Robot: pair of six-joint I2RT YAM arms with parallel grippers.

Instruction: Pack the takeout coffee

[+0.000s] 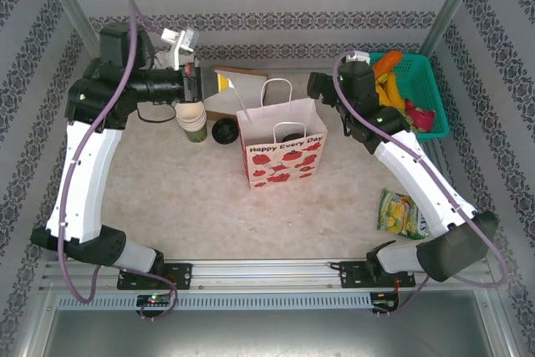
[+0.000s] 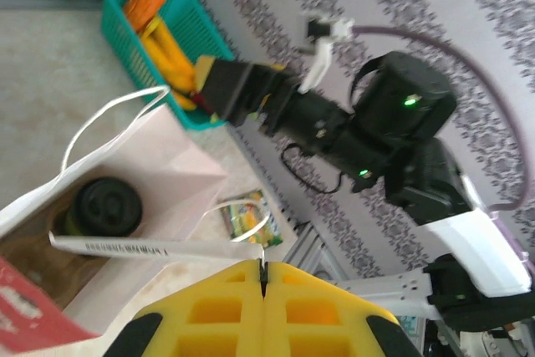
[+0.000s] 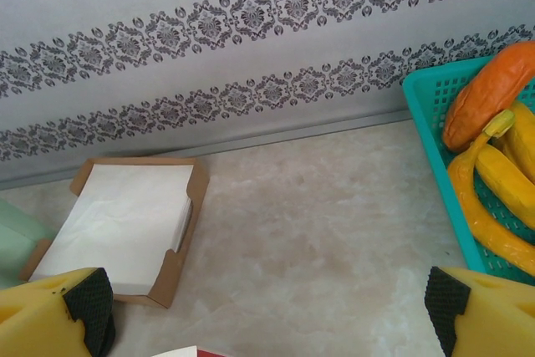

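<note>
Left claw (image 2: 263, 290), shut on a wrapped straw, hung near the paper bag (image 1: 282, 152) holding the takeout coffee (image 2: 107, 205); right claw (image 3: 266, 303) gaped wide. Snagging a handle (image 1: 277, 80) could topple it.

You'll see the paper bag (image 1: 282, 152) is white, printed with red strawberries and dark lettering. The takeout coffee (image 2: 104, 205) has a black lid; its cup looks greenish, though shadow muddies it. The basket (image 1: 422, 63) is teal, the counter (image 3: 318, 223) mottled beige, and the wall (image 3: 251, 6) pale grey with dark damask bands. The left gripper (image 2: 263, 282) and right gripper (image 3: 266, 305) are yellow.
</note>
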